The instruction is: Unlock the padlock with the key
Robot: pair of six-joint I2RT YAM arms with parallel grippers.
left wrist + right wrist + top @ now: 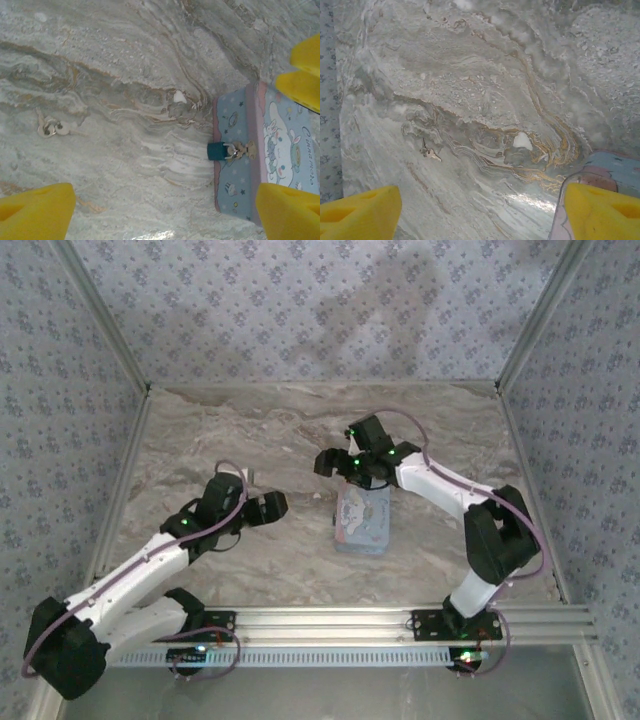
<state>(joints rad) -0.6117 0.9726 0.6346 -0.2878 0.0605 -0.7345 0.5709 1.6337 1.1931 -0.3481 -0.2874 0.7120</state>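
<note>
The left tool (268, 506) is hovering over the bare desk (200, 430) just left of the cartoon-printed tin (362, 525) in the top view. The right tool (338, 458) is hanging over the tin's far end. Both are gaping wide and carrying nothing. With both arms crowding one small box, they are risking a knock against each other or a shove that slides the tin.

In the left wrist view, the left tool's (160, 215) yellow pads (35, 212) are standing far apart with marble and the tin's edge between them, touching nothing. The key (49, 128) is lying flat on the desk, well apart from the padlock (218, 150), which is jutting from the hasp (243, 149) on the tin's side wall. Because the key is a thin sliver lying flush, the pads are likely to be scraping the desk and skating it away. They could also be pinching it crookedly, which would leave the blade badly aimed for the tiny keyhole. The padlock seems loose on its hasp, so it would probably be swinging aside unless the other tool is steadying it.

In the right wrist view, the right tool (480, 215) is spread just as wide and is empty. One pad is sitting over the tin's corner, and the key is lying well off on the marble to its left. Closing there would be clipping the tin rather than the lock.
</note>
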